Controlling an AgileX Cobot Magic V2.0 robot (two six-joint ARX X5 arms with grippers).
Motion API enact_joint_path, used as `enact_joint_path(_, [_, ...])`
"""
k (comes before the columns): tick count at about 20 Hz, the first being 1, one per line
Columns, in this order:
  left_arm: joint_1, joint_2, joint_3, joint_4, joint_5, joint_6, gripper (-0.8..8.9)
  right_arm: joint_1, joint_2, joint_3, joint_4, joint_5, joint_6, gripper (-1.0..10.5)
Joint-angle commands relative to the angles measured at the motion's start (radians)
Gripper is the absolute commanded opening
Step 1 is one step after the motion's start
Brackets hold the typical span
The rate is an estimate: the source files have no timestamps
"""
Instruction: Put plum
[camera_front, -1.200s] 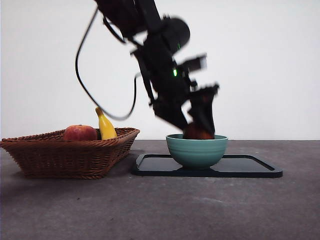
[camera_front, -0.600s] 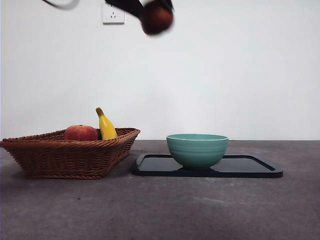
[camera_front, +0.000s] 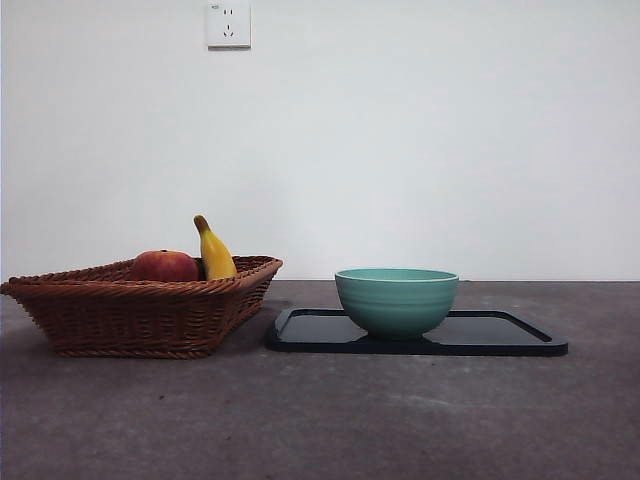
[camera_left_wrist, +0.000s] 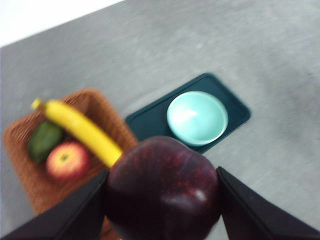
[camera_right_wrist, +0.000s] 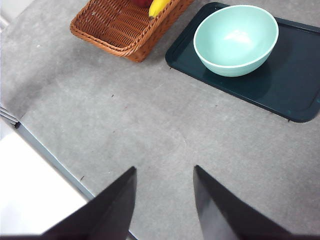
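Grey, matte tabletop (camera_front: 330, 420) stretches before a plain white wall with a wall socket (camera_front: 228, 22) high up. On the table, a woven basket (camera_front: 140, 310) sits just beside a dark tray (camera_front: 500, 335), and a teal bowl (camera_front: 397, 300) stands on the basket-side half of that tray. A red apple-like fruit (camera_front: 163, 265) and a yellow banana (camera_front: 213, 252) rise above the basket rim; the left wrist view, which is blurred, also shows a green fruit (camera_left_wrist: 44, 140) lying next to them in the basket. Neither arm appears in the front view. The left gripper (camera_left_wrist: 162, 200) is raised well above the table, its camera looking down on basket, tray and bowl from high up, and its two black jaws are clamped against either side of the plum (camera_left_wrist: 164, 192), a glossy dark maroon fruit held in the air and touching nothing else. The bowl's inside shows nothing but its pale glaze. The right gripper (camera_right_wrist: 162, 200) hangs over bare tabletop near the table's edge, well apart from the tray and basket, its jaws spread with only grey surface between them.
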Motion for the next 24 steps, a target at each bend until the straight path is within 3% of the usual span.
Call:
enact_joint_path(1, [0.030,-0.033,-0.116,0.066,-0.001,0.006,2.49,0.005,0.005,0.005,0.010,0.001,-0.014,1.8])
enact_joint_path(7, [0.120,-0.066,-0.500,0.437,-0.001,0.015,2.48,0.005,0.005,0.005,0.009,0.000,-0.013,1.8])
enact_joint_path(11, [0.130,0.008,-0.636,0.655,-0.001,0.019,2.47,0.005,0.005,0.005,0.009,0.000,-0.013,1.8])
enact_joint_path(17, [0.134,0.206,-0.643,0.783,-0.001,0.061,2.47,0.005,0.005,0.005,0.009,0.000,-0.011,1.8])
enact_joint_path(24, [0.143,0.383,-0.643,0.827,-0.001,0.067,2.47,0.005,0.005,0.005,0.009,0.000,-0.006,1.8])
